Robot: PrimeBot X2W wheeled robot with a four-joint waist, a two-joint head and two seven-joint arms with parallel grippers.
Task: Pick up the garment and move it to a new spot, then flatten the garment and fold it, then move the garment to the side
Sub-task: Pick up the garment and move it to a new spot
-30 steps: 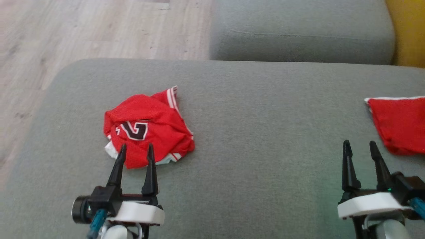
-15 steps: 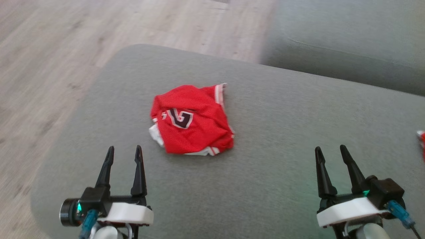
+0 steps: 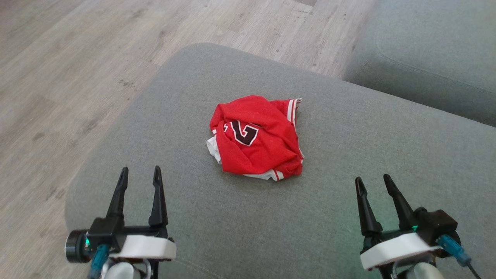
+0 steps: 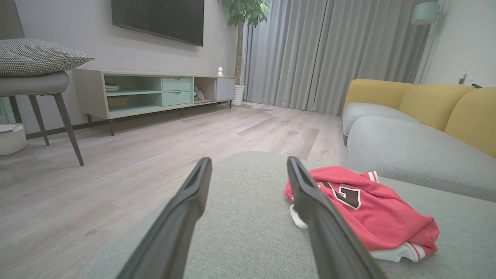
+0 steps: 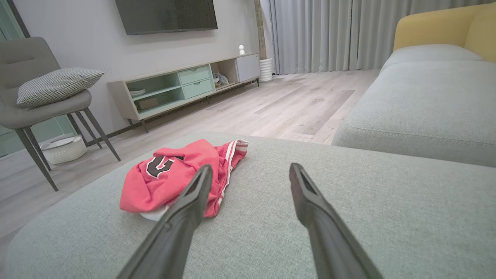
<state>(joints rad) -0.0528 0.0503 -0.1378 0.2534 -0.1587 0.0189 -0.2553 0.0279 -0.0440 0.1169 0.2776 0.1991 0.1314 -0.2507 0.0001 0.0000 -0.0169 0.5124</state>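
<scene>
I'm looking down on a grey sofa cushion [image 3: 348, 162], with wood floor [image 3: 77, 58] off its left edge and another grey seat [image 3: 426, 58] beyond it. The jersey [image 3: 257, 139] sits crumpled near the cushion's middle, red with white trim and the number patch up, ahead of and between my claws. The left claw [image 3: 140, 169] and right claw [image 3: 372, 178] hover over the cushion with fingers spread, holding nothing and clear of the jersey. Room-wise there's a TV [image 4: 159, 17], a console [image 4: 155, 91] below with a dish [image 5: 136, 92] on an open shelf, curtains [image 4: 329, 50], and a chair [image 5: 38, 104] with a pillow [image 5: 58, 85]. There's also a white basket [image 5: 64, 149], can't see what's inside.
</scene>
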